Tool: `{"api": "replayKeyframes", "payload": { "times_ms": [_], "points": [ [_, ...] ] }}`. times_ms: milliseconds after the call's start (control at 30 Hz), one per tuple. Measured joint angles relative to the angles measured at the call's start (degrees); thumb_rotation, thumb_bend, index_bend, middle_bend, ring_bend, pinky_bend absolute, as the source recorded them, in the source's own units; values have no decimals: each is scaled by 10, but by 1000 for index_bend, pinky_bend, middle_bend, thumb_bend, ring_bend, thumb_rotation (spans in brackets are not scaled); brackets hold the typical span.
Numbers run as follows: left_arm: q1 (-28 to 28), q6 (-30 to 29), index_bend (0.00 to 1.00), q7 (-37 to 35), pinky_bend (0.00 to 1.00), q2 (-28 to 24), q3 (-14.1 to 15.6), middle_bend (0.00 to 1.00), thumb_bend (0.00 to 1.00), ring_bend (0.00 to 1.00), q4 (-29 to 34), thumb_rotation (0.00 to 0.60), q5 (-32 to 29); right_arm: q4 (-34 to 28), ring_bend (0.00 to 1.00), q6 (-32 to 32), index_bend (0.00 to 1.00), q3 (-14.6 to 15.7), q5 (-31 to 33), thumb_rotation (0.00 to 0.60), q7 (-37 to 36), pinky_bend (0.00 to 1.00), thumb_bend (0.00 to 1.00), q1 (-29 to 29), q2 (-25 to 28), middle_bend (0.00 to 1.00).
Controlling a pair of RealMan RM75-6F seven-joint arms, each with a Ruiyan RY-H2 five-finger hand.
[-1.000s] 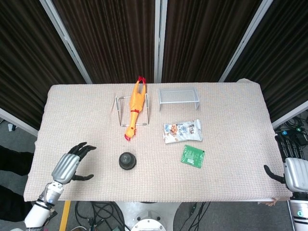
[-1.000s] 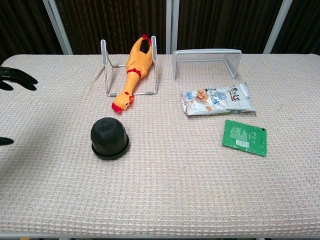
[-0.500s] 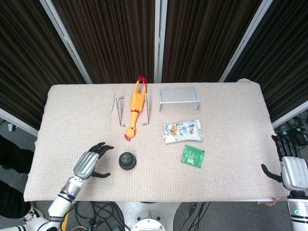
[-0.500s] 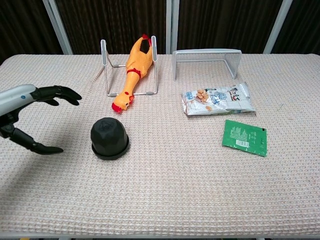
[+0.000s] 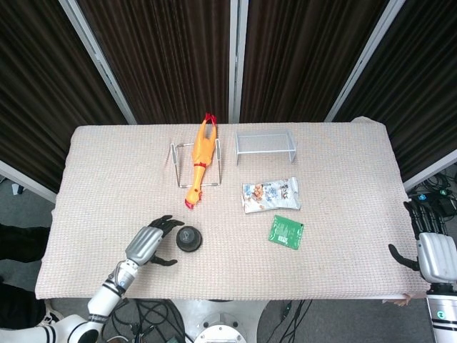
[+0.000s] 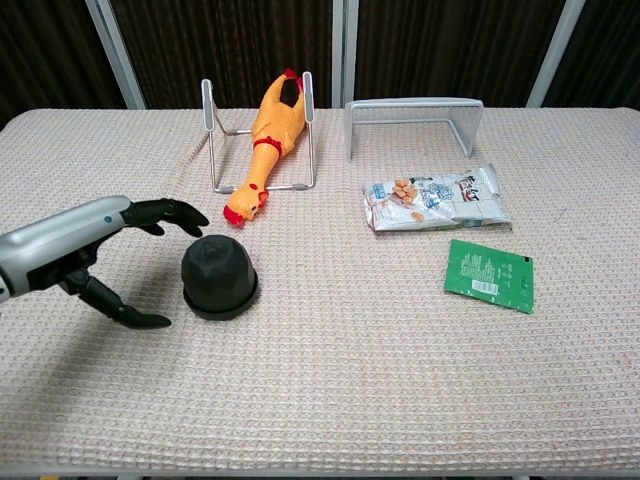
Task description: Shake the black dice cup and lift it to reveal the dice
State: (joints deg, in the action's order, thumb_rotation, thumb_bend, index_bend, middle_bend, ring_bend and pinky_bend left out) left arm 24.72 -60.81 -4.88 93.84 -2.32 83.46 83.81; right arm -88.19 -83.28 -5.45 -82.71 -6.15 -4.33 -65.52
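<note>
The black dice cup (image 5: 188, 239) (image 6: 219, 276) stands mouth-down on the beige cloth, near the front left of the table. My left hand (image 5: 148, 243) (image 6: 95, 246) is just to its left, open, fingers spread toward the cup with a small gap between them and it. No dice show; the cup hides whatever is under it. My right hand (image 5: 430, 251) hangs past the table's right edge, fingers apart, holding nothing; the chest view does not show it.
A yellow rubber chicken (image 5: 199, 161) (image 6: 268, 143) leans in a wire rack behind the cup. Further right are a wire shelf (image 6: 412, 122), a snack bag (image 6: 434, 201) and a green packet (image 6: 489, 274). The table's front edge (image 5: 214, 294) is close.
My left hand has moved right across the cloth, from a short way left of the dice cup to just beside it. The right hand has barely shifted.
</note>
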Motion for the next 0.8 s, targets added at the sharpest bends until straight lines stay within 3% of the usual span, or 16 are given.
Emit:
{"api": "replayKeyframes", "payload": {
  "times_ms": [800],
  "points": [
    [33, 16, 182, -26, 159, 63, -8, 195, 31, 83, -91, 600, -11, 21, 0, 9, 0, 0, 8, 600, -16, 0, 164, 0, -4, 0]
  ]
}}
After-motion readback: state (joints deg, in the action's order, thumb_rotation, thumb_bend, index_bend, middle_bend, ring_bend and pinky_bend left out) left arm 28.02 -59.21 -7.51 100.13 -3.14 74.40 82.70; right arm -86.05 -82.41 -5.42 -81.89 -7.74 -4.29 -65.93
